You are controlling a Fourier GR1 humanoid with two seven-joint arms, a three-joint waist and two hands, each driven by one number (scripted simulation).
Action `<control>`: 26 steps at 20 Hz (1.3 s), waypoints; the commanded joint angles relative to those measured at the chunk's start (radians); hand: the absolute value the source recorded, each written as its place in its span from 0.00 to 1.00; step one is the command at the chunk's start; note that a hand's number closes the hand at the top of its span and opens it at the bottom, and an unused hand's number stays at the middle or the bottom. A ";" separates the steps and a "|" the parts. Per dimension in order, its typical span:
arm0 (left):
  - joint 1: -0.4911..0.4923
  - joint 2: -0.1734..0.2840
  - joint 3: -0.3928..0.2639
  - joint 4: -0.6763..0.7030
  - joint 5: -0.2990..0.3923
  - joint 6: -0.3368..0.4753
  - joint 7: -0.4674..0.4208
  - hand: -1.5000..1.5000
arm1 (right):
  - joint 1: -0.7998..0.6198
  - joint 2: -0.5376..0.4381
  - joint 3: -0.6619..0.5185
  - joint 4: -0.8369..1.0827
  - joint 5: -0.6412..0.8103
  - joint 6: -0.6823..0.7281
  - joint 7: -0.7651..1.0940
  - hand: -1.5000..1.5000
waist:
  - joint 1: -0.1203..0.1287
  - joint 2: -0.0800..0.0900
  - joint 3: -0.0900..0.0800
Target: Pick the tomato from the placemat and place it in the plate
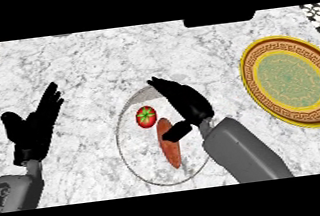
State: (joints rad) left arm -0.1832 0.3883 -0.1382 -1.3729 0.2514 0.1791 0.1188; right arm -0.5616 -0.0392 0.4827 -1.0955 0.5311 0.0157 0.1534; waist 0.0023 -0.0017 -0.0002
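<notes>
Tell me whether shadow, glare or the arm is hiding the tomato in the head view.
Head view: the tomato shows in full, evenly lit, no glare on it; the right hand sits just beside it without covering it; the placemat is pale on pale marble, its edge faint, its right part hidden by the forearm; the plate looks stretched taller than wide.

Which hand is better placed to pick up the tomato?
The right hand: it hovers open beside the tomato over the placemat. The left hand rests open, away from the placemat.
</notes>
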 commanded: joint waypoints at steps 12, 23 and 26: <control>0.021 -0.060 0.044 -0.013 -0.082 -0.040 0.007 0.50 | -0.096 0.039 0.084 0.129 0.037 0.114 0.151 0.00 | 0.006 0.002 0.000; -0.003 -0.114 0.067 -0.022 -0.119 -0.052 0.040 0.50 | -0.247 0.039 0.172 0.374 -0.061 -0.010 0.103 0.00 | 0.011 0.004 0.000; 0.021 -0.094 0.079 -0.013 -0.113 -0.088 0.011 0.50 | -0.303 0.039 0.294 0.415 -0.177 -0.061 0.149 0.00 | 0.037 0.008 0.001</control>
State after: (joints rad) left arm -0.1851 0.3063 -0.0555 -1.3790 0.1519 0.0991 0.1351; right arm -0.8249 0.0000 0.6937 -0.7247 0.4153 -0.0168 0.2785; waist 0.0260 0.0030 0.0007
